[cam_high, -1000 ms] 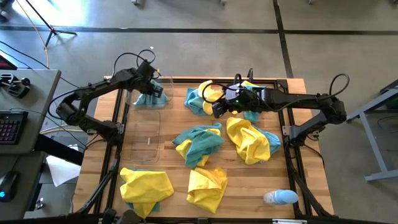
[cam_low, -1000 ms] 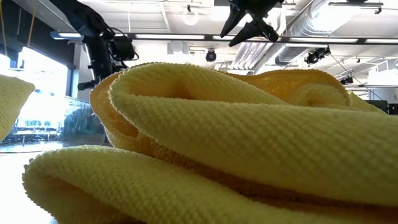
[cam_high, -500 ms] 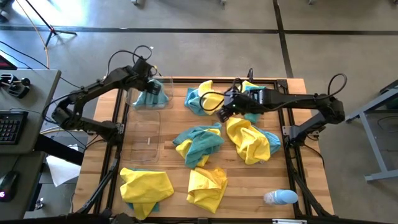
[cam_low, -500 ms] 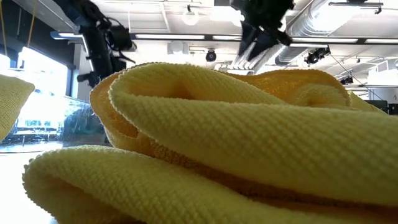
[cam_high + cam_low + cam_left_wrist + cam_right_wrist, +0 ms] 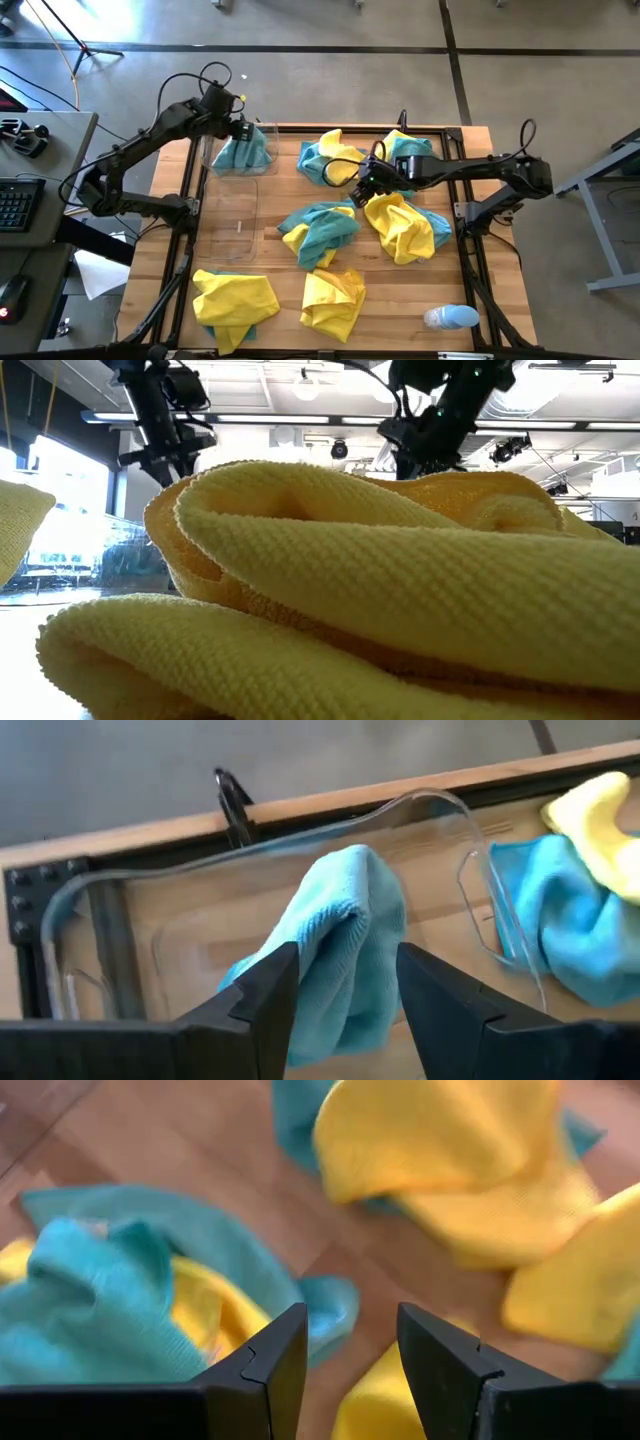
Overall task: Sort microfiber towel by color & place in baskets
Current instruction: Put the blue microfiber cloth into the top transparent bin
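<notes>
Yellow and teal microfiber towels lie scattered over the wooden table. One teal towel lies crumpled inside the far clear basket. My left gripper hangs open above that towel, clear of it. A second clear basket stands empty just nearer. My right gripper hangs open, slanting down over the table's middle. It is above the gap between a teal-and-yellow heap and a large yellow towel.
More towels: a yellow-teal heap at the far middle, and two yellow ones near the front edge, one filling the low view. A pale blue rounded object lies front right. Black frame rails border the table.
My left gripper has risen from the far basket and drawn a little toward the far edge; the teal towel stays lying in the basket. My right gripper has come down toward the table's middle, tipping more steeply, and now hangs above the towels there.
</notes>
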You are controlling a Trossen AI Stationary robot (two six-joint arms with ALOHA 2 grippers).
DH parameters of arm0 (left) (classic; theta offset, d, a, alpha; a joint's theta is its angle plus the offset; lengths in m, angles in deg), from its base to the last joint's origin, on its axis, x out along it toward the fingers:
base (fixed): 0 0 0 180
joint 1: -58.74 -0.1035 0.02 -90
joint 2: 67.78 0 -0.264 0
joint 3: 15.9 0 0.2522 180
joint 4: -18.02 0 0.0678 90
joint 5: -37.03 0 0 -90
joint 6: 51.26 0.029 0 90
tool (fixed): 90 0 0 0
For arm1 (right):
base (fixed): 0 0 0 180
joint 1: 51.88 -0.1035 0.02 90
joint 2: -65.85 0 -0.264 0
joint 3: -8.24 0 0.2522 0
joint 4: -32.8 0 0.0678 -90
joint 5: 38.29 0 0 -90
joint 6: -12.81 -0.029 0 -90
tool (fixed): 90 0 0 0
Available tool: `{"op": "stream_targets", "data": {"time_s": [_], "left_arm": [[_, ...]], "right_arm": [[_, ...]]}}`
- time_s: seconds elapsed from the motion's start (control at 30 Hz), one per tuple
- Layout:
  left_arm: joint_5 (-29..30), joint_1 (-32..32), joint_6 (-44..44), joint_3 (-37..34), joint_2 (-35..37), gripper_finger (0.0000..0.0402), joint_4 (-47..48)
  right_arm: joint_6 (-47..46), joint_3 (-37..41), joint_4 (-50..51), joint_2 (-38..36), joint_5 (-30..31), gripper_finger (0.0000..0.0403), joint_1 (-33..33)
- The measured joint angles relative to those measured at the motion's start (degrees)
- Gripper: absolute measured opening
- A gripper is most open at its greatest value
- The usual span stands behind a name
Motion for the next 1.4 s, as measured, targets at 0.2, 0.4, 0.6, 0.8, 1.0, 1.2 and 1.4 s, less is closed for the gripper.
{"op": "stream_targets", "data": {"time_s": [0.2,0.4,0.6,0.8,1.0,1.2,1.4], "left_arm": [[0.5,0.0,-2.2,-0.6,-6.8,0.0091,-0.4],[1.7,0.0,-4.7,-2.8,-12.7,0.001,-1.1],[0.9,0.0,-6.5,-4.6,-16.1,0.0006,-2.1],[-0.5,0.0,-6.6,-5.7,-19.0,0.0002,-2.5],[-2.1,0.0,-6.5,-5.7,-21.9,0.0001,-3.5],[-3.4,0.0,-6.8,-5.8,-21.9,0.0001,-3.7],[-3.5,0.0,-8.0,-5.8,-13.7,0.0001,-3.7]], "right_arm": [[0.0,2.3,-2.1,0.0,-3.3,0.0151,0.0],[0.1,2.0,-3.5,0.0,-3.3,0.0151,0.0],[1.2,2.0,-3.8,0.0,-3.3,0.0151,0.0],[1.7,2.0,-3.7,0.0,-3.2,0.0151,0.0],[2.5,2.0,-3.8,0.0,-3.2,0.0151,0.7],[2.7,2.0,-3.9,0.0,-3.0,0.0151,1.1],[4.0,1.9,-3.8,0.0,-3.7,0.0151,1.1]]}}
